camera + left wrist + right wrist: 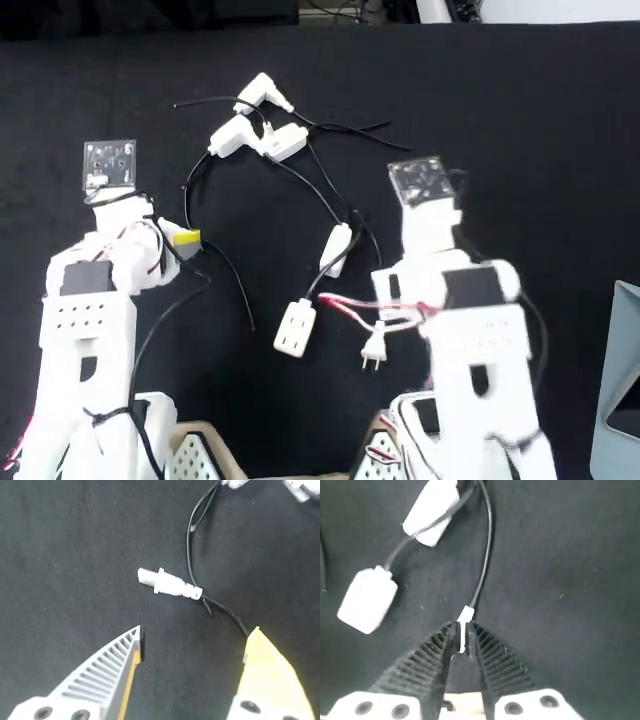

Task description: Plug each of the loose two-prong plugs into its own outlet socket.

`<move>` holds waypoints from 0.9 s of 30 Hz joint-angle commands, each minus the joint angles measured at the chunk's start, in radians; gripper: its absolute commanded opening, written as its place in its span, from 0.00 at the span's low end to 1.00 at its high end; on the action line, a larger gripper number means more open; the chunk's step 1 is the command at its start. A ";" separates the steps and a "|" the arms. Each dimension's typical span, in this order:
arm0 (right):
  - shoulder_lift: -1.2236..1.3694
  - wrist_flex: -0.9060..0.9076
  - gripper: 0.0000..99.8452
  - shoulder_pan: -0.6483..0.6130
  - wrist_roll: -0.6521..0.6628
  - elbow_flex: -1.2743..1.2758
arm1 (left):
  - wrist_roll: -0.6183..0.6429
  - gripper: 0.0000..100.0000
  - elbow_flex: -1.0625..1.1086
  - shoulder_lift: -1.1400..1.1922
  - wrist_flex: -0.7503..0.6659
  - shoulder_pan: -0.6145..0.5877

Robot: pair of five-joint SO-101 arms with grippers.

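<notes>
Beneath the right gripper's [462, 630] fingers a white plug [465, 621] lies on the table. The left gripper [197, 630] hangs spread near a second plug [170, 584]; an outlet socket [296, 328] lies six o'clock from table [520, 100] centre.

Two-prong plug [373, 350]: white, black cord, unplugged, lying beneath right pincer [463, 630]. Outlet block [295, 328]: white, flat on bench [520, 120], near that plug. Inline socket [338, 248]: white, oblong, just behind block. Second plug [170, 584]: white, slim, on its side, loose. White plug bodies [258, 125] clustered far back, cords tangled.
</notes>
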 commanded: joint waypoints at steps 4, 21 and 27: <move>0.338 -0.008 0.15 -0.011 -0.068 -0.036 | 0.012 0.33 0.120 -0.021 -0.170 0.002; 0.769 -0.135 0.10 -0.141 -0.226 -0.107 | 0.009 0.33 0.199 -0.021 -0.239 0.001; 0.889 -0.132 0.10 -0.141 -0.226 -0.113 | 0.006 0.33 0.205 -0.021 -0.241 0.001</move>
